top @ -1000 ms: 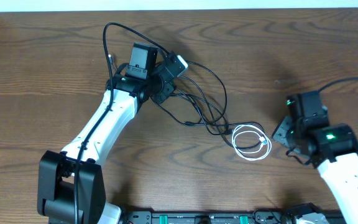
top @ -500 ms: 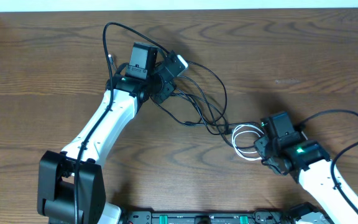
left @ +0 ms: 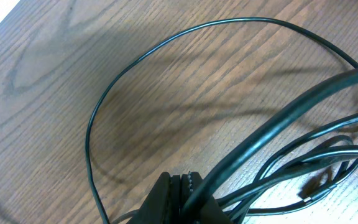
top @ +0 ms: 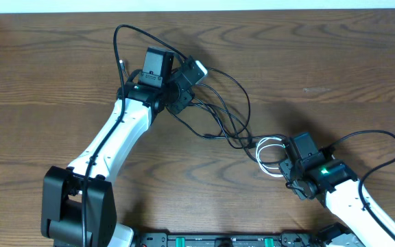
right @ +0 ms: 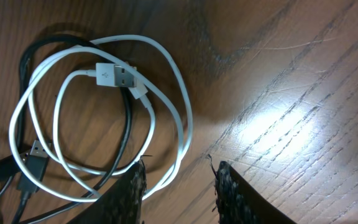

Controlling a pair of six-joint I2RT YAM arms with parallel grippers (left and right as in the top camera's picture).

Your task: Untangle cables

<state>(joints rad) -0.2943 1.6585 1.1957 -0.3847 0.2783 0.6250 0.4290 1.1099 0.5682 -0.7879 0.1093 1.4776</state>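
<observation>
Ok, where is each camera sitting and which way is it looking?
Overhead: above the table, looking straight down; left arm and right arm show.
Left wrist: on the left arm, looking along the left gripper, shut on black cables.
Right wrist: on the right arm, looking down past the open right gripper at the white cable.
Shared: overhead and right wrist both show the white cable.

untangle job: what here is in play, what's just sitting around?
In play: black cables; white cable; left gripper, shut on the black cables; right gripper, open at the white loop.
Just there: right arm's own thick cable; wooden table.
</observation>
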